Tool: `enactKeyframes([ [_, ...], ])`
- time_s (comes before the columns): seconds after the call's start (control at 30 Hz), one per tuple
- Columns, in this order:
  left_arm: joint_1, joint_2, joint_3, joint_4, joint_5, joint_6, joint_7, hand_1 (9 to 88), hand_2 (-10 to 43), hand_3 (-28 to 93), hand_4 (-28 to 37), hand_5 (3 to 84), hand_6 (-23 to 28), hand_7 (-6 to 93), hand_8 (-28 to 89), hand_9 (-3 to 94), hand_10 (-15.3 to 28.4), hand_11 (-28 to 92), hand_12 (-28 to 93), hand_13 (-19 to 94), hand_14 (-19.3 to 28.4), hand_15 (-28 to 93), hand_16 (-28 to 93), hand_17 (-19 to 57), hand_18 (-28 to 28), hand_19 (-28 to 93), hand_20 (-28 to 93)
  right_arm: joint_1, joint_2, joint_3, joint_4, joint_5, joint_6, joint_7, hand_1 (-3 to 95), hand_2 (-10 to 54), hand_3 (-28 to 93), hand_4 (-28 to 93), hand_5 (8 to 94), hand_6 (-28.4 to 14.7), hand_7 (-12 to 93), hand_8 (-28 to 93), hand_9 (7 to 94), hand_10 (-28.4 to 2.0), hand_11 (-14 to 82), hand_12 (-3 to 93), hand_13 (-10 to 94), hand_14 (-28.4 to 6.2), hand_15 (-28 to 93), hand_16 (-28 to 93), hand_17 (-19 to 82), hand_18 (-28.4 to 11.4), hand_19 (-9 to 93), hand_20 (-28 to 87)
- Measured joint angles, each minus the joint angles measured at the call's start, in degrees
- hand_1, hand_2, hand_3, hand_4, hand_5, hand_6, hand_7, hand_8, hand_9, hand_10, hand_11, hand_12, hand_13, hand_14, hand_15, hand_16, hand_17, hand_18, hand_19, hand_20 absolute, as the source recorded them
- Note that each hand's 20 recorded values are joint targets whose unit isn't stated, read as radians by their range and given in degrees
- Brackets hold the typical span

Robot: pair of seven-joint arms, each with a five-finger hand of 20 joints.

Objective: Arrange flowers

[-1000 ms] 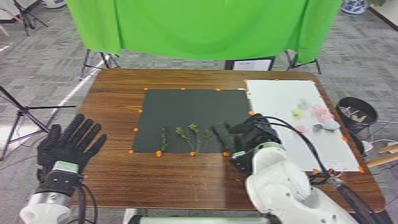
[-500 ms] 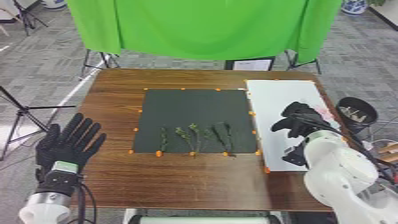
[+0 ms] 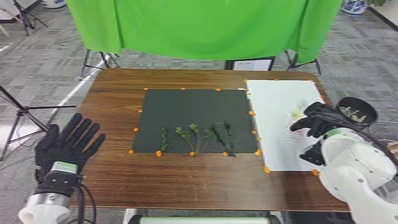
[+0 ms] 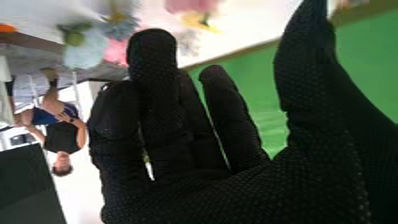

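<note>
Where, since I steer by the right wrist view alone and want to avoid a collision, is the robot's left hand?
Observer: In the head view, the left hand is to the left of the dark mat, with its fingers spread straight.
Operator: Thanks. And are there any green sprigs I should keep clear of?
Observer: Yes, green sprigs lie on that mat, in the half nearer the robot.

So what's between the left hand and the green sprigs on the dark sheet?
Between the left hand and the sprigs, the head view shows brown table, then orange markers along the dark sheet.
</note>
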Motion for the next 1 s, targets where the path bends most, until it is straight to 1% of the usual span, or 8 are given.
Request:
enactKeyframes([
  [0.13, 0.47, 0.00, -0.05, -0.20, -0.06, 0.01, 0.38, 27.5, 12.1, 73, -28.3, 43.3, 8.9, 12.3, -8, 36.2, 15.3, 20, 12, 26, 15.6, 36, -6, -6.9, 14.7, 35, 11, 0.08, 0.03, 0.19, 0.79, 0.02, -3.94, 0.01, 42.7, -9.5, 79, -26, 47.4, -8.0, 11, -9, 44.7, -15.4, 8.5, 14.4, 62, -14.4, 64, 22, 36, -24.6, 88, 35],
  [0.3, 0.52, 0.00, -0.01, -0.20, -0.06, 0.01, 0.43, 27.4, 12.1, 73, -28.3, 43.3, 8.9, 12.3, -8, 36.2, 15.3, 20, 12, 26, 15.6, 36, -6, -6.9, 14.7, 35, 11, 1.18, 0.18, -1.54, 3.04, -0.03, -3.90, 0.06, 44.5, -9.5, 80, -27, 47.9, -7.6, 12, -10, 45.9, -14.3, 9.0, 13.5, 64, -13.3, 63, 22, 37, -24.1, 88, 35],
  [0.47, 0.47, 0.00, 0.03, -0.20, -0.04, 0.01, 0.39, 27.5, 12.1, 73, -28.3, 43.2, 8.9, 12.3, -8, 36.3, 15.3, 20, 12, 26, 15.6, 36, -6, -6.9, 14.7, 35, 11, 2.82, 0.40, -4.60, 5.46, -0.12, -1.53, 0.03, 47.5, -9.5, 77, -26, 57.1, -5.0, 13, -12, 57.4, -13.1, 11.1, 11.9, 71, -11.1, 53, 21, 41, -22.8, 88, 34],
  [0.57, 0.40, -0.05, 0.15, -0.20, -0.04, 0.01, 0.34, 27.4, 12.1, 73, -28.3, 43.2, 8.9, 12.2, -8, 36.3, 15.2, 21, 12, 26, 15.6, 36, -6, -6.9, 14.7, 35, 11, 3.65, 0.38, -6.34, 6.90, -0.15, 0.42, 0.53, 51.0, -8.9, 76, -27, 62.3, -3.1, 15, -12, 64.2, -12.7, 12.0, 13.2, 74, -9.4, 49, 27, 41, -22.4, 89, 33],
  [0.63, 0.35, -0.07, 0.28, -0.20, -0.03, 0.00, 0.33, 27.4, 12.1, 73, -28.3, 43.2, 8.9, 12.2, -8, 36.3, 15.2, 20, 12, 26, 15.5, 36, -6, -6.9, 14.7, 35, 11, 3.72, 0.31, -6.83, 7.37, -0.40, 0.95, 1.01, 53.4, -8.8, 75, -28, 64.4, -2.2, 16, -8, 68.3, -12.2, 12.6, 15.8, 75, -8.8, 48, 31, 42, -22.0, 89, 33],
  [0.7, 0.33, -0.11, 0.30, -0.20, 0.00, 0.00, 0.31, 27.4, 12.1, 73, -28.3, 43.2, 8.9, 12.2, -8, 36.2, 15.3, 20, 12, 26, 15.5, 36, -6, -6.9, 14.7, 35, 11, 3.73, 0.30, -7.06, 7.48, -0.99, 1.49, 1.41, 55.8, -8.7, 74, -28, 66.2, -1.9, 17, -4, 71.6, -11.7, 10.8, 22.0, 76, -8.5, 49, 33, 42, -21.9, 89, 34],
  [0.83, 0.35, -0.24, 0.30, -0.21, 0.00, 0.00, 0.29, 27.4, 12.1, 73, -28.3, 43.3, 8.9, 12.2, -8, 36.2, 15.3, 20, 12, 26, 15.5, 36, -6, -6.9, 14.7, 35, 11, 3.74, 0.34, -7.66, 7.96, -2.66, 3.49, 1.73, 60.2, -6.3, 69, -28, 73.2, -0.9, 20, 0, 81.3, -8.6, 6.5, 32.3, 77, -8.8, 54, 30, 43, -21.5, 90, 35],
  [1.0, 0.40, -0.33, 0.26, -0.31, 0.00, 0.00, 0.38, 27.4, 12.1, 73, -28.3, 43.2, 8.8, 12.3, -8, 36.1, 15.2, 20, 12, 26, 15.5, 36, -6, -7.0, 14.7, 35, 11, 3.58, 0.55, -8.81, 8.38, -4.18, 8.02, 1.68, 59.8, -6.2, 70, -28, 76.0, -0.4, 21, 1, 84.6, -8.4, 6.0, 34.6, 77, -8.9, 54, 29, 43, -21.6, 90, 36],
])
